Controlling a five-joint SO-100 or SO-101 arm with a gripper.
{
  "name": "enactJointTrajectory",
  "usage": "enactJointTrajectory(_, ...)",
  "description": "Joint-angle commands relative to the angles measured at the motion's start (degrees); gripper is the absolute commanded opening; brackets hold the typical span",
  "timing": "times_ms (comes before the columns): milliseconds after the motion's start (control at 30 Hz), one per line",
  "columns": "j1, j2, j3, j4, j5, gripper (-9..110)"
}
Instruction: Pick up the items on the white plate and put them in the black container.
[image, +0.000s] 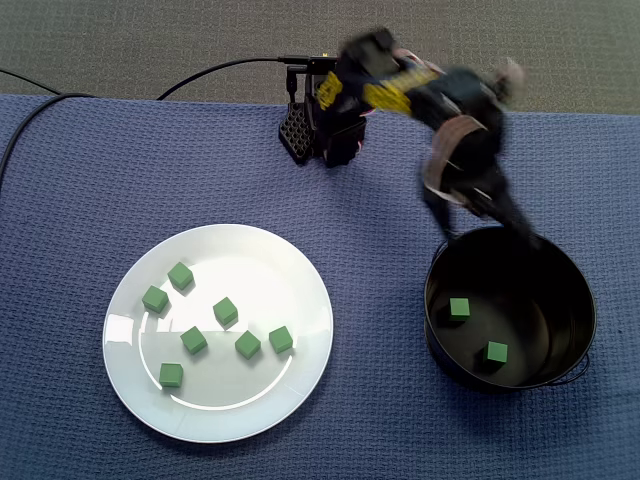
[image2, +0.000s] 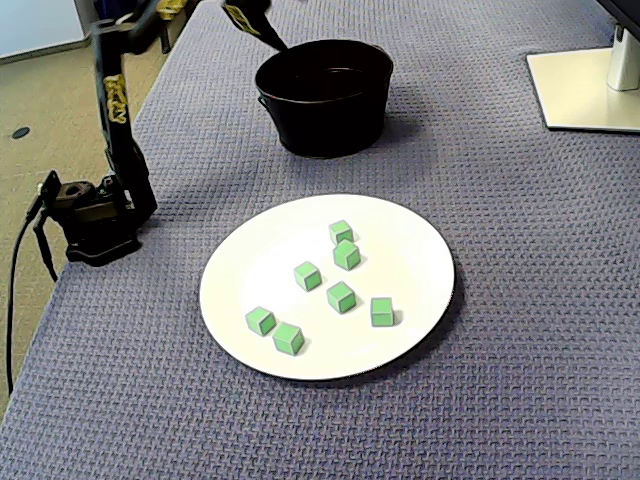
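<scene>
Hovering over the black container (image: 583, 300), the gripper (image: 488, 222) was blurred, its opening unreadable. Seven green cubes (image: 225, 311) dotted the white plate (image: 270, 262).

Prob. office: monitor stand (image2: 582, 95), carpet floor (image: 120, 40).

Open cloth (image: 380, 300) separated the white plate (image: 275, 270) from the black container (image2: 325, 115), whose mouth was clear except where the blurred arm (image: 465, 140) hung over its base-side rim; the seven green cubes (image2: 341, 296) lay spaced, with gaps between them.
</scene>
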Motion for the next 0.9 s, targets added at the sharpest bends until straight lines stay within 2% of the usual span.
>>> enactJointTrajectory(0,20.83,16.17,9.58,-4.22,-2.20,55)
enactJointTrajectory(133,37.53,15.82,21.53,-15.64,-4.04,56)
enactJointTrajectory(300,44.38,4.22,24.96,-18.54,-9.23,51)
enactJointTrajectory(500,44.12,-13.01,18.02,-16.35,-12.48,47)
enactJointTrajectory(700,41.66,-29.36,3.34,-9.67,-11.95,46)
enactJointTrajectory(867,39.02,-36.74,-5.19,-6.50,-12.83,45)
